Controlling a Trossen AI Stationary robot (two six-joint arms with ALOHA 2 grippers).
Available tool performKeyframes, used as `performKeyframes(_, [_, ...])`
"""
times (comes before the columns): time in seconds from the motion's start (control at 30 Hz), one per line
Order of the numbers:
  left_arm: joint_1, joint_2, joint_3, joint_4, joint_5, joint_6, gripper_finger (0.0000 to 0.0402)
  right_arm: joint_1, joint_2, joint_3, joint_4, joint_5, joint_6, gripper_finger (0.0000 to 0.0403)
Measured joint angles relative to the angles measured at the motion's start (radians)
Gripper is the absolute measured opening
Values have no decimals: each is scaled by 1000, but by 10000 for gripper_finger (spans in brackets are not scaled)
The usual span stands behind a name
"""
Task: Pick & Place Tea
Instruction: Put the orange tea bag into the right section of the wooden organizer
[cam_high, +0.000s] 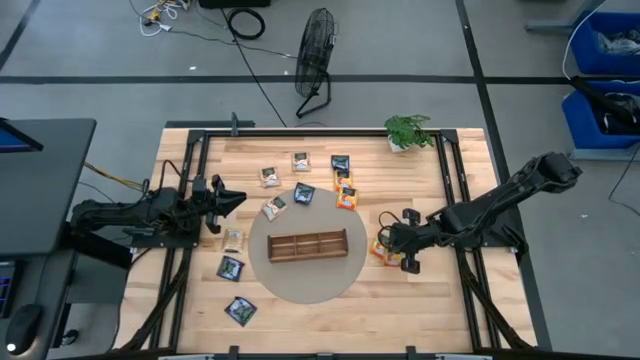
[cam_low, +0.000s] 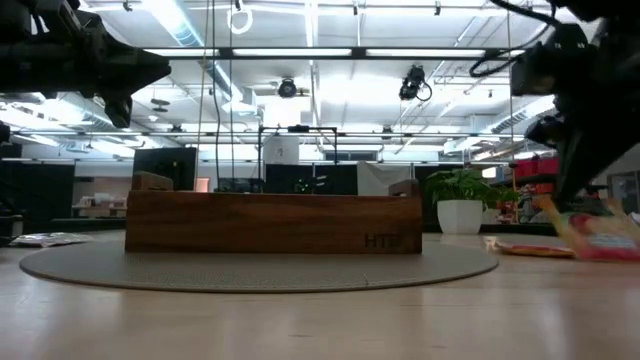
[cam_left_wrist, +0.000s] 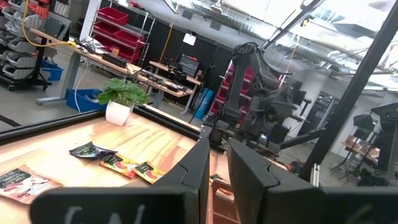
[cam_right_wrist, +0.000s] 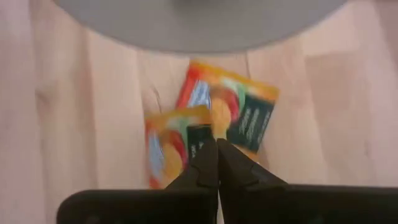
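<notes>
The right gripper (cam_right_wrist: 217, 146) is pressed shut, with its dark tips a little above two small flat orange tea sachets (cam_right_wrist: 227, 115) that overlap on the pale wooden table (cam_high: 440, 300). Whether a sachet is pinched cannot be told. The sachets are found just beside the round grey mat (cam_high: 310, 285), right of the long brown wooden tray (cam_high: 307, 245). The right arm is stretched low across the table. The left gripper (cam_high: 228, 200) is kept nearly shut and empty, above the table's left side.

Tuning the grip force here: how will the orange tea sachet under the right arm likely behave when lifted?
The orange tea sachet looks thin and flat, so probably very light and floppy, drooping from a pinched edge. Its glossy wrapper may slip between the right tool's shut fingers. It overlaps a second orange sachet, which might drag along.
</notes>
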Motion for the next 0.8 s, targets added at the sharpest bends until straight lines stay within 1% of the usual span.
performKeyframes(0.23, [0, 0, 0, -1, 0, -1, 60, -35, -1, 105, -57, 56, -31, 0])
performKeyframes(0.33, [0, 0, 0, -1, 0, -2, 60, -53, -1, 129, -58, 63, -43, 0])
performKeyframes(0.5, [0, 0, 0, -2, 0, 0, 60, -81, 6, 111, -9, -86, -20, 6])
performKeyframes(0.6, [0, 0, 0, -3, 1, -2, 60, -75, 20, 52, 54, -144, -35, 32])
performKeyframes(0.7, [0, 0, 0, -3, 1, -18, 60, -74, 35, -2, 91, -195, -39, 77])
performKeyframes(0.73, [0, 0, 0, -3, 0, -26, 60, -77, 39, -16, 83, -196, -40, 95])
performKeyframes(0.8, [0, 0, 0, -4, 1, -48, 60, -80, 42, -33, 90, -165, -43, 133])
